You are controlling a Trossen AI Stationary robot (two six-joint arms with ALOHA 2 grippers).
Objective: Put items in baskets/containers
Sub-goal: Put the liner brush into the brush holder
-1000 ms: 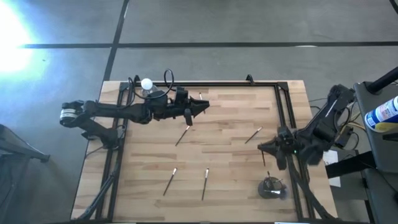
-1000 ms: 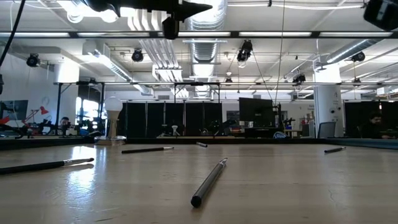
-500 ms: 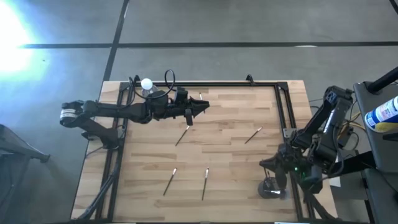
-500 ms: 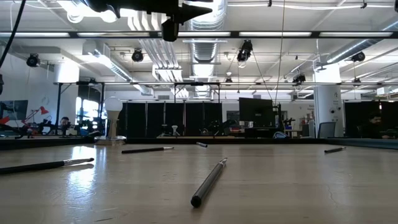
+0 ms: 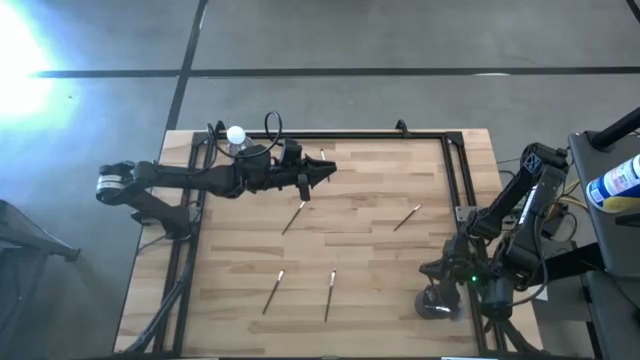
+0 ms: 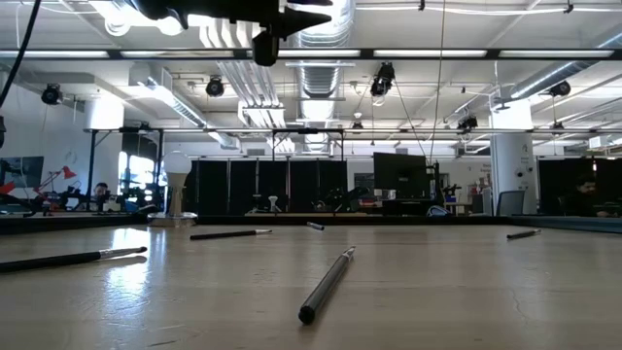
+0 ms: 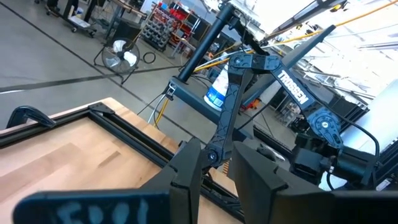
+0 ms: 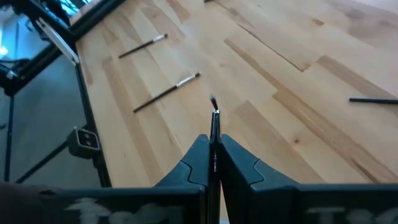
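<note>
Right claw (image 8: 213, 163), clenched on a thin brush (image 8: 214, 127), hovers at the lower right of the high view just above the dark cup (image 5: 437, 303) near the table (image 5: 370, 240) edge. Loose brushes (image 5: 329, 294) lie mid-table. Left claw (image 5: 325, 172), partly parted and empty, hangs at the upper middle.
</note>
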